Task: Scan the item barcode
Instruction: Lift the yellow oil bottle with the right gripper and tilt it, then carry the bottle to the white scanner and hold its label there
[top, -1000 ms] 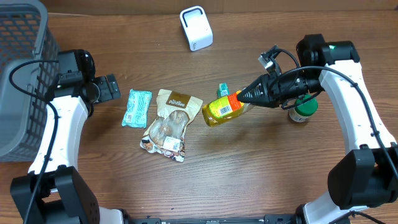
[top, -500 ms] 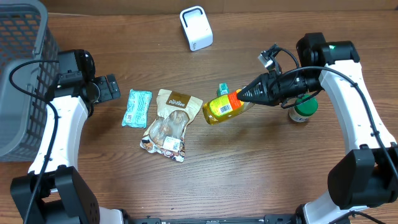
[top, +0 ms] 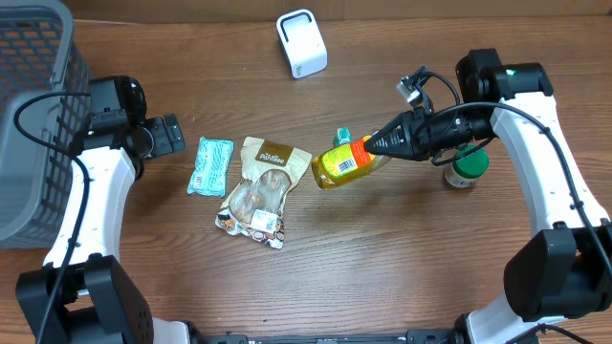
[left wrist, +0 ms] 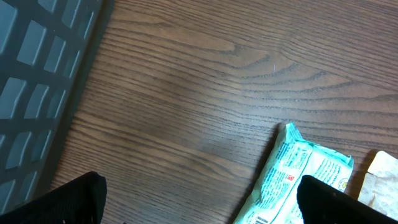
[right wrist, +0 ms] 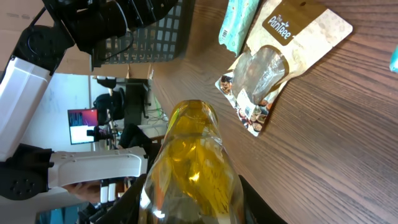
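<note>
My right gripper (top: 380,146) is shut on a yellow oil bottle (top: 345,164) with an orange band and a yellow label, held on its side above the table's middle. In the right wrist view the bottle (right wrist: 191,155) fills the space between both black fingers of the gripper (right wrist: 190,204). A white box-shaped scanner (top: 302,43) stands at the back of the table. My left gripper (top: 170,135) is open at the left, just beside a teal packet (top: 210,165). Bare wood lies between the fingers (left wrist: 79,198) of the left gripper (left wrist: 199,205), and the teal packet (left wrist: 298,177) reaches under the right one.
A brown window pouch (top: 260,189) lies beside the teal packet. A grey mesh basket (top: 29,124) stands at the far left. A green-capped jar (top: 467,170) sits under my right arm. A small teal item (top: 342,139) lies behind the bottle.
The bottle in my right gripper has stayed in place. The left arm has not moved.
</note>
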You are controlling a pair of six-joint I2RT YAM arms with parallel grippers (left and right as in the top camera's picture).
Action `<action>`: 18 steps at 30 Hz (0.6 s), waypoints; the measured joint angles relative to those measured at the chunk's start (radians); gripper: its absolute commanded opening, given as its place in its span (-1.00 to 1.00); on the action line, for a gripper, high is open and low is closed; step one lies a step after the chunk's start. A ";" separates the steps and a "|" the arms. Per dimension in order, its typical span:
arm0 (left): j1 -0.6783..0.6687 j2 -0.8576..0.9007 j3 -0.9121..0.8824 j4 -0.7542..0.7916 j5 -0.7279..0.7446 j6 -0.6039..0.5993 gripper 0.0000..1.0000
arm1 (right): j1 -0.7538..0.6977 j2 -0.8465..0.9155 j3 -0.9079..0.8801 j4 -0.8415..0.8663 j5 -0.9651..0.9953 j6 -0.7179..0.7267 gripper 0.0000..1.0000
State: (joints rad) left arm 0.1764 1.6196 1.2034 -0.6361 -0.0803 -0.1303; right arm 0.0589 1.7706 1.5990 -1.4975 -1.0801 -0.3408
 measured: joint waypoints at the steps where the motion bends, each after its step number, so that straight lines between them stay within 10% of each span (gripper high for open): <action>1: 0.000 0.000 0.000 0.000 0.000 0.000 0.99 | 0.000 0.000 0.000 0.002 0.000 0.000 -0.51; 18: 0.000 0.000 0.000 0.000 0.000 0.000 0.99 | 0.000 0.000 0.000 0.145 0.003 0.005 -0.49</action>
State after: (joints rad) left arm 0.1764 1.6196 1.2034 -0.6361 -0.0803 -0.1303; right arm 0.0593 1.7706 1.5990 -1.3529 -1.0771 -0.3359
